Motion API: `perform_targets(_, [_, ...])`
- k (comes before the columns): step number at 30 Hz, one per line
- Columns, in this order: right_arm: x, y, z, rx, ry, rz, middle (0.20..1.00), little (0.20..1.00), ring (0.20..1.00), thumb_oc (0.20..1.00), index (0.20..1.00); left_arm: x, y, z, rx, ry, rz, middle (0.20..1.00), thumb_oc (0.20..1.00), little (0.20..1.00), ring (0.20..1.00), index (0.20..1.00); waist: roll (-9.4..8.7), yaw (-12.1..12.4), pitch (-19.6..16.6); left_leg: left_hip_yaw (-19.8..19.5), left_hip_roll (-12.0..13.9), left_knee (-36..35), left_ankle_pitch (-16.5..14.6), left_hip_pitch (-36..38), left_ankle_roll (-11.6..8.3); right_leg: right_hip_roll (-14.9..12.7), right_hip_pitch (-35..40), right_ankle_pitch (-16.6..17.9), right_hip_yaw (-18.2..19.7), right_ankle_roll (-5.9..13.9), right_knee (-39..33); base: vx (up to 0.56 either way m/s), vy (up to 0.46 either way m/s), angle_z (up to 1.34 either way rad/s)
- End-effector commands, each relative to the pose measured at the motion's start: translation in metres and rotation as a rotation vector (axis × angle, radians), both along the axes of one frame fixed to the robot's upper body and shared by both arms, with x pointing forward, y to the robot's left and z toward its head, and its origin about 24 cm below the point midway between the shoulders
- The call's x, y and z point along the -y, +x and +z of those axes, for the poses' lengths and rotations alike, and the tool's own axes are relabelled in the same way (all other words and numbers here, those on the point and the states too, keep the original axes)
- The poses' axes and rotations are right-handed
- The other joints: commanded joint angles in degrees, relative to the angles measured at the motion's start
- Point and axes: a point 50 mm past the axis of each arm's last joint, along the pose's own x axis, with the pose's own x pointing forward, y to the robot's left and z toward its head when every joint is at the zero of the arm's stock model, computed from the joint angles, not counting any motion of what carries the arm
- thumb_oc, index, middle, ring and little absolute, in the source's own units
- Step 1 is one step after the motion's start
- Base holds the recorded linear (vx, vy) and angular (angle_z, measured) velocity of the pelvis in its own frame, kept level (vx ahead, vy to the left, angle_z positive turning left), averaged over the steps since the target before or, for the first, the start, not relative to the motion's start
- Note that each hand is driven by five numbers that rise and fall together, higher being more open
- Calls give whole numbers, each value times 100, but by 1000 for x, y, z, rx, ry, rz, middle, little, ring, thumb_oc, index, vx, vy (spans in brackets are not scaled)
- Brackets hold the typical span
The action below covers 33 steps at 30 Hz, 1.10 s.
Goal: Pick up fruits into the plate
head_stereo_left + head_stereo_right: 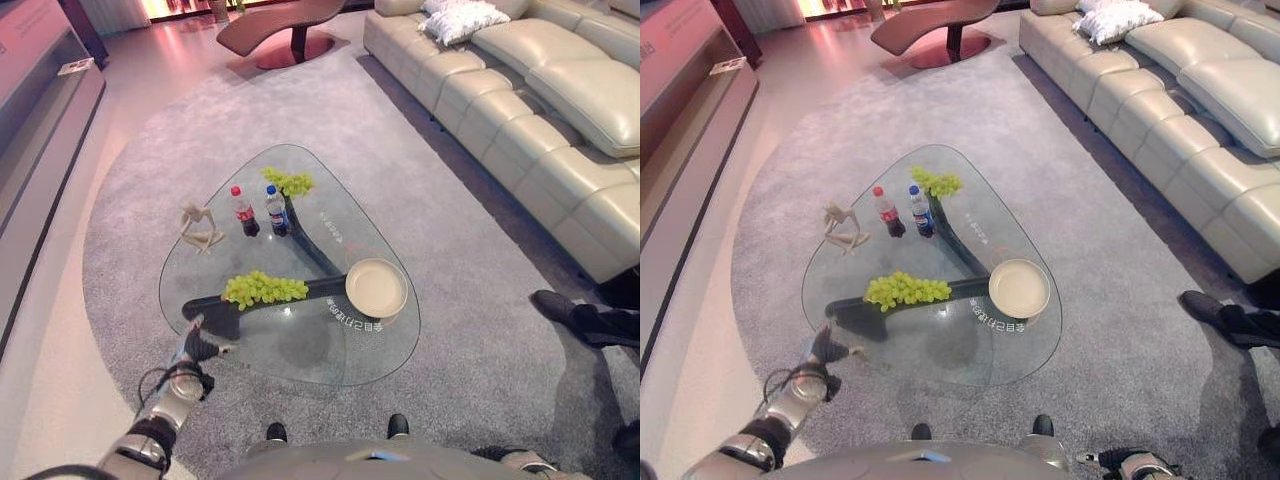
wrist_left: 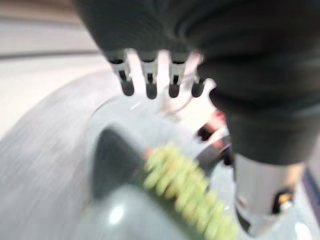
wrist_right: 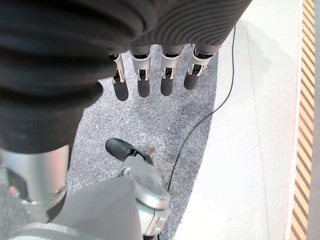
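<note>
A bunch of green grapes lies on the near left part of the glass table, over a dark base. A second green bunch rests at the table's far side. The round cream plate sits near the right edge with nothing in it. My left hand hovers at the table's near left rim, a short way from the near bunch, open with straight fingers; the grapes show past them. My right hand hangs low at my right side over the carpet, open and holding nothing.
A cola bottle and a blue-labelled bottle stand mid-table, with a pale wooden figurine to their left. A beige sofa runs along the right. A person's shoe is on the grey rug at right.
</note>
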Motion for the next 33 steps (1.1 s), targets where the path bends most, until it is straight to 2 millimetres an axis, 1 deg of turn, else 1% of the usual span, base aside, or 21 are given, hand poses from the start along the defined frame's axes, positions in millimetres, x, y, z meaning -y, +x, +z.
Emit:
perform_targets(1, [4, 22, 6, 43, -36, 48, 1000, 1000, 1000, 1000, 1000, -9, 45, 50, 164, 203, -95, 1000, 1000, 1000, 1000, 1000, -97, -62, 258, -451, -221, 138, -616, -103, 242, 230, 69, -721, 474, -103, 449, -35, 16, -9])
perform_targets(2, [4, 23, 6, 47, -38, 50, 1000, 1000, 1000, 1000, 1000, -8, 49, 57, 176, 241, -127, 1000, 1000, 1000, 1000, 1000, -94, -72, 283, -448, -223, 143, -610, -130, 243, 230, 39, -718, 484, -104, 459, -87, 22, -12])
perform_targets(3, [7, 29, 9, 67, -46, 61, 1000, 1000, 1000, 1000, 1000, -7, 65, 79, 219, 344, -193, 1000, 1000, 1000, 1000, 1000, -80, -111, 396, -432, -224, 166, -588, -233, 242, 227, -84, -710, 513, -113, 506, -138, 29, -8])
perform_targets(4, [9, 36, 11, 88, -52, 66, 1000, 1000, 1000, 1000, 1000, -7, 76, 96, 244, 406, -227, 1000, 1000, 1000, 1000, 1000, -65, -139, 487, -418, -225, 184, -563, -326, 238, 232, -190, -698, 538, -123, 539, -148, 30, -7])
perform_targets(5, [10, 39, 12, 94, -54, 68, 1000, 1000, 1000, 1000, 1000, -7, 79, 101, 255, 424, -236, 1000, 1000, 1000, 1000, 1000, -61, -152, 518, -412, -225, 193, -558, -358, 238, 234, -228, -695, 546, -127, 554, -118, 26, -4])
perform_targets(8, [13, 56, 19, 136, -65, 87, 1000, 1000, 1000, 1000, 1000, -5, 97, 128, 290, 590, -303, 1000, 1000, 1000, 1000, 1000, -38, -245, 734, -370, -240, 255, -521, -563, 236, 259, -464, -660, 621, -156, 628, -96, 27, -4])
perform_targets(10, [15, 63, 23, 154, -72, 91, 1000, 1000, 1000, 1000, 1000, -5, 104, 137, 291, 660, -321, 1000, 1000, 1000, 1000, 1000, -32, -290, 838, -351, -249, 304, -510, -661, 235, 266, -564, -647, 659, -170, 668, -74, 30, -6])
perform_targets(13, [19, 81, 31, 207, -87, 102, 1000, 1000, 1000, 1000, 1000, -10, 116, 157, 288, 842, -345, 1000, 1000, 1000, 1000, 1000, -41, -395, 1112, -285, -268, 446, -484, -922, 223, 287, -844, -610, 710, -203, 778, -114, 34, -8])
perform_targets(16, [21, 89, 36, 230, -96, 111, 1000, 1000, 1000, 1000, 1000, -15, 120, 166, 271, 924, -349, 1000, 1000, 1000, 1000, 1000, -77, -452, 1299, -242, -292, 531, -474, -1056, 213, 303, -982, -578, 745, -215, 824, -63, 18, -12])
perform_targets(19, [24, 95, 40, 258, -105, 98, 1000, 1000, 1000, 1000, 1000, -20, 126, 175, 249, 963, -332, 1000, 1000, 1000, 1000, 1000, -142, -510, 1491, -185, -312, 603, -468, -1207, 208, 329, -1134, -547, 783, -219, 856, -71, -4, -8])
perform_targets(26, [32, 98, 46, 279, -135, 67, 1000, 1000, 1000, 1000, 1000, -29, 133, 182, 209, 871, -227, 1000, 1000, 1000, 1000, 1000, -278, -629, 1831, -88, -313, 886, -460, -1654, 184, 370, -1571, -457, 848, -234, 983, -59, -1, -6])
perform_targets(29, [36, 105, 52, 302, -150, 71, 1000, 1000, 1000, 1000, 1000, -37, 136, 185, 128, 842, -175, 1000, 1000, 1000, 1000, 1000, -322, -685, 2004, -47, -313, 1042, -433, -1965, 181, 415, -1909, -438, 874, -255, 1142, -60, 36, -4])
perform_targets(33, [37, 114, 57, 340, -156, 70, 1000, 1000, 1000, 1000, 1000, -42, 137, 189, 114, 779, -104, 1000, 1000, 1000, 1000, 1000, -372, -715, 2147, -78, -352, 1257, -432, -2259, 197, 460, -2221, -456, 886, -285, 1373, -23, 16, -1])
